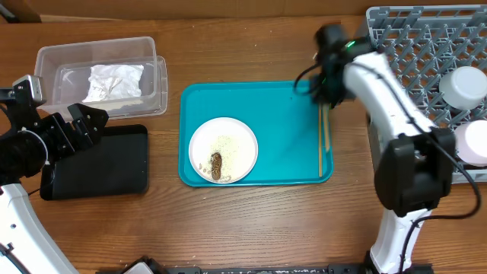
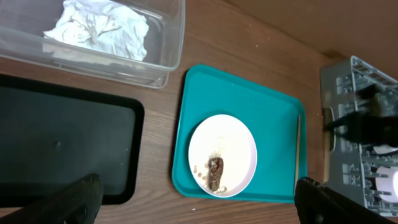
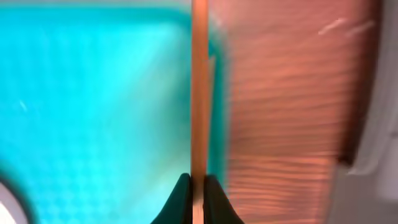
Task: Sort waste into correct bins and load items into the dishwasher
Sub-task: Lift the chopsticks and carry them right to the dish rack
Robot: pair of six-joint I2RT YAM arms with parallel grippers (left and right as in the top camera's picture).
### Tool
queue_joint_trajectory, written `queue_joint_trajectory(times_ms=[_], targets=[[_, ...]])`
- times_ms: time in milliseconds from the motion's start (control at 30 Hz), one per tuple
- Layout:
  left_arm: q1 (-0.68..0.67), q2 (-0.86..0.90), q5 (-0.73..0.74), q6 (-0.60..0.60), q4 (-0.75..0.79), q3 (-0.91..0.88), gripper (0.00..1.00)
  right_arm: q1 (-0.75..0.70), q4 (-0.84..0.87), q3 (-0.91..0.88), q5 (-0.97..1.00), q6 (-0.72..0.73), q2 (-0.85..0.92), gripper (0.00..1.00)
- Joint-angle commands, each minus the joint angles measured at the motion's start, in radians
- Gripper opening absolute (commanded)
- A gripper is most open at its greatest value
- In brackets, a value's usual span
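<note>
One chopstick is laid along the right edge of the teal tray (image 1: 289,129), and the other is pinched near the far end by the right pincer (image 3: 198,183), which is clamped tight on the wood. Only one stick got caught.

Done so far, by the look of it: the napkin (image 1: 114,80) is dropped in the clear tub (image 1: 46,57), and two pale round dishes (image 1: 464,85) are parked in the grey rack (image 1: 411,38).

Left to do: the chopsticks, plus the plate (image 1: 243,144) with rice and a brown lump (image 1: 216,166) on it.

Nothing can be made out in the black tray (image 1: 114,164); the left pincer (image 1: 85,122) is spread wide over its edge. No red wrapper can be spotted.

Everything's set on a wood-grain bench (image 1: 251,221). Nothing of the room is shown.
</note>
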Motion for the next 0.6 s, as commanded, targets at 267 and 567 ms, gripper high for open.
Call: queue_joint_trajectory(times_ms=[267, 567], targets=[[0.004, -0.001, 0.0, 0.016, 0.001, 0.006, 1.0, -0.25, 0.007, 0.221, 0.059, -0.344, -0.055, 0.04], [0.004, -0.001, 0.0, 0.016, 0.001, 0.006, 1.0, -0.379, 0.106, 0.219, -0.059, -0.407, -0.046, 0.04]])
